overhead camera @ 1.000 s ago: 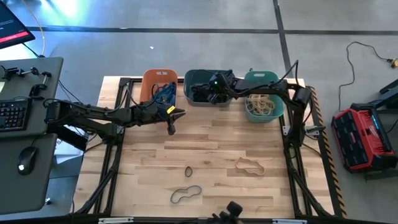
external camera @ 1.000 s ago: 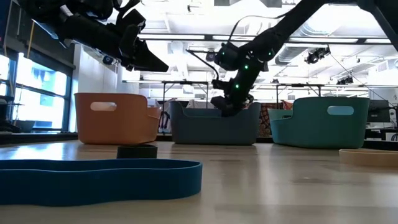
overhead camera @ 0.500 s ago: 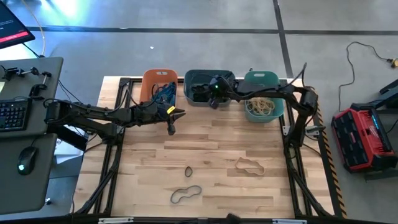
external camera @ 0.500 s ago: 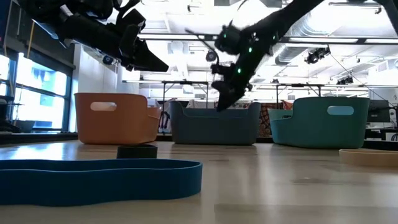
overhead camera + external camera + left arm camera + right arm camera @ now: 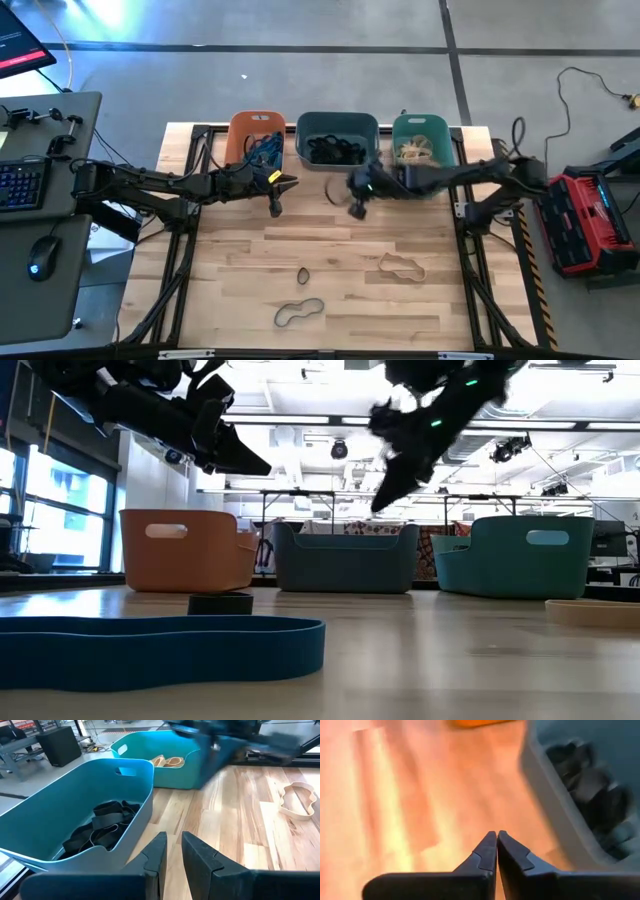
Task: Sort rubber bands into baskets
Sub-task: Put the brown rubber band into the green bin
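**Inspector A:** High view. Three rounded plastic baskets stand in a row along the far edge of the pale wooden surface (image 5: pixel 340 250): the orange basket (image 5: pixel 252 128), the slate blue-grey basket (image 5: pixel 337 127) holding dark rubber bands (image 5: pixel 335 150), the teal basket (image 5: pixel 420 128) holding tan rubber bands (image 5: pixel 412 150). Three loose bands lie on the near half: a small dark loop (image 5: pixel 303 275), a dark blue loop (image 5: pixel 298 313), a tan loop (image 5: pixel 400 267).

**Inspector B:** Arm poses?

**Inspector A:** The left arm reaches in level from its side, its left tool (image 5: pixel 277 196) just in front of the orange basket. The right arm stretches across, its right tool (image 5: pixel 356 207) above bare boards in front of the slate basket.

**Inspector B:** Low view?

**Inspector A:** Both tools hang clear above the surface, angled downward. The blue loop (image 5: pixel 160 650) lies nearest, the small dark loop (image 5: pixel 220 603) behind it.

**Inspector B:** Left wrist view?

**Inspector A:** The left tool (image 5: pixel 171 851) has its fingers (image 5: pixel 199 855) standing slightly apart, a narrow gap, nothing between them. Dark bands (image 5: pixel 102 827) lie in the basket beside it.

**Inspector B:** Right wrist view?

**Inspector A:** The right tool (image 5: pixel 497 837) has its fingertips pressed together, empty, over wood beside the slate basket (image 5: pixel 555 815).
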{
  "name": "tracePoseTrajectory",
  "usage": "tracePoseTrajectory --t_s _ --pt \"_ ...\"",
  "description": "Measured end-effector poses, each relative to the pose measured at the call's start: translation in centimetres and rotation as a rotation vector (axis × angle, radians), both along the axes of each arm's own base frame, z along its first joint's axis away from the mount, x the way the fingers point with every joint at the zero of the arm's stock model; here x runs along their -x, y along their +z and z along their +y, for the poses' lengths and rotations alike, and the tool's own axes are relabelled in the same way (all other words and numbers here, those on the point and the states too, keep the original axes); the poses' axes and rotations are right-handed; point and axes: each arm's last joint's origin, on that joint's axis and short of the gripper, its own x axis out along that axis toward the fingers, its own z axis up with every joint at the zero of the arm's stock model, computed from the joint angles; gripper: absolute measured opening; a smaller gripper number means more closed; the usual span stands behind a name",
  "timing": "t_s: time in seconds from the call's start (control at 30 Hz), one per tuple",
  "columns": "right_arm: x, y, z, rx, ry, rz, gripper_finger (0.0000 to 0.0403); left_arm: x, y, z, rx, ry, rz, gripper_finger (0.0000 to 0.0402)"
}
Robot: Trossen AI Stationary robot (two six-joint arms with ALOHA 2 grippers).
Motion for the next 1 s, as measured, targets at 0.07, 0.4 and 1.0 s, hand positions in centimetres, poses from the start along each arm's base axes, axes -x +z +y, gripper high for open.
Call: tracePoseTrajectory --t_s 0.07,0.4,1.0 --pt "1.2 -0.4 1.9 -0.040 0.008 -0.014 0.0001 0.0 0.0 0.0 0.000 0.000 0.000 0.0048" --pt "6.4 -2.1 11.4 -0.208 0.034 0.079 0.0000 0.0 0.0 0.0 0.000 0.000 -0.001 0.0048" --pt "10.9 -5.0 15.6 -0.276 -0.062 0.412 0.0157 0.0 0.0 0.0 -0.007 -0.002 0.002 0.0048"
